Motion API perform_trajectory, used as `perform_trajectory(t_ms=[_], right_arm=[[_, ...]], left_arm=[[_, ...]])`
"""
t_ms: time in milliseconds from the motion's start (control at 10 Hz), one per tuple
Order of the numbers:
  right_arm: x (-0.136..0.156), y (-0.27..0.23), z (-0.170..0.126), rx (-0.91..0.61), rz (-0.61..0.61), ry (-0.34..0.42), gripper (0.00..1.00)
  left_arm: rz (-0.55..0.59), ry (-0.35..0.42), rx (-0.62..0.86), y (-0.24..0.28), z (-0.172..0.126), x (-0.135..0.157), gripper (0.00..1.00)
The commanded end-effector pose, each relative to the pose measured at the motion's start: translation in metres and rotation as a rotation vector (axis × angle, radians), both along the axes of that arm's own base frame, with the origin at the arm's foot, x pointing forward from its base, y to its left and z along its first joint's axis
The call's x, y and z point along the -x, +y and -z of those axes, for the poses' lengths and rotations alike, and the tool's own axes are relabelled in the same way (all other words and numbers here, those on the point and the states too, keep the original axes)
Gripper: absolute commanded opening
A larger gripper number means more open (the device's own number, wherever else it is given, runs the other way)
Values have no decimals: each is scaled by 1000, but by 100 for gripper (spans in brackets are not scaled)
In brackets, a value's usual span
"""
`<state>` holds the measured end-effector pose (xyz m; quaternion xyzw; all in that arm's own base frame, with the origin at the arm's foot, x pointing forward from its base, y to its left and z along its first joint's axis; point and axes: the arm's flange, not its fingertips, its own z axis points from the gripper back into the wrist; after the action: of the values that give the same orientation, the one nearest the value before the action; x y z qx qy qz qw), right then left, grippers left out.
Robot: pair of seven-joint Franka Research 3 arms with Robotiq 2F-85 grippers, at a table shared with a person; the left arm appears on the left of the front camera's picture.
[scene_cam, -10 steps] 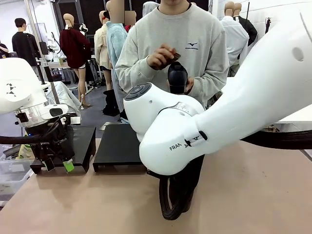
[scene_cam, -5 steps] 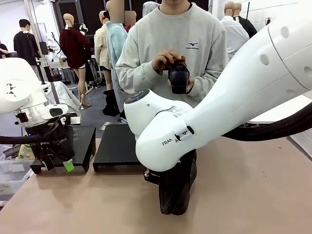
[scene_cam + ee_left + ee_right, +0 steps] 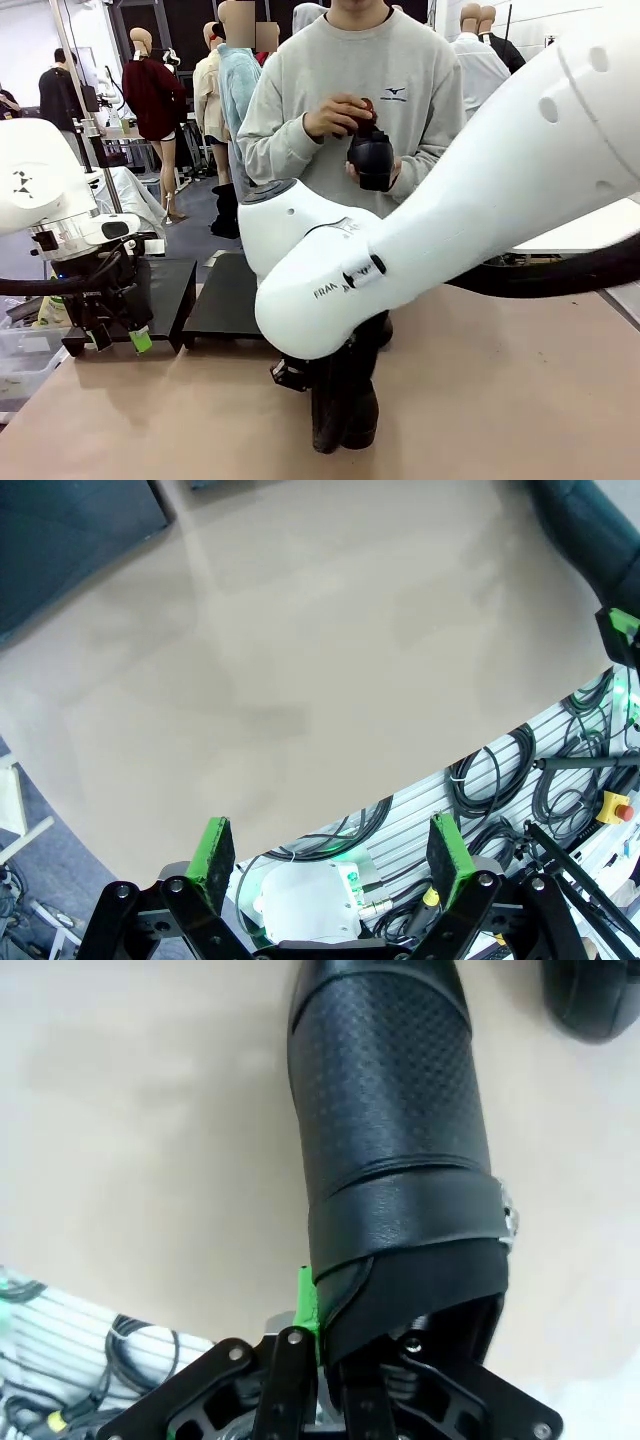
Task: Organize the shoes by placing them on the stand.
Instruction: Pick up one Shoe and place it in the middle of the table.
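Left gripper [image 3: 120, 338], at the far left, hangs with its green pads wide apart and nothing between them, just in front of the left unit of the stand [image 3: 170, 285]. Both black units sit side by side on the table [image 3: 520, 400], their visible tops bare. Right gripper [image 3: 320, 1335], reaching across the middle, is clamped tight on the top rim of a black shoe [image 3: 345, 415], which hangs toe-down close to the tabletop; contact cannot be told. A second shoe [image 3: 595, 1000] lies on the table beyond it. Behind, a person's hands [image 3: 335, 115] hold a third shoe [image 3: 372, 160] at chest height. The step in hand looks like turning and lowering the gripped shoe over the table. Next it likely needs setting down on the table, then releasing.
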<state>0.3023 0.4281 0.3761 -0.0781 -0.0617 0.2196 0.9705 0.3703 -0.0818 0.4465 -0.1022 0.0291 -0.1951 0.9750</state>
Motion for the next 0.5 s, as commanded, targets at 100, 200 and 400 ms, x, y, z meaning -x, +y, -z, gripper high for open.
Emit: perform_trajectory(t_ms=[100,200,400], right_arm=[[7,-17,-15,54,116,-155,0],[7,-19,-17,53,150,-157,0],[10,-19,-17,41,177,-149,0]], left_arm=[[-5,9,22,0,-1,1,100],[-5,9,22,0,-1,1,100],[-5,9,22,0,-1,1,100]])
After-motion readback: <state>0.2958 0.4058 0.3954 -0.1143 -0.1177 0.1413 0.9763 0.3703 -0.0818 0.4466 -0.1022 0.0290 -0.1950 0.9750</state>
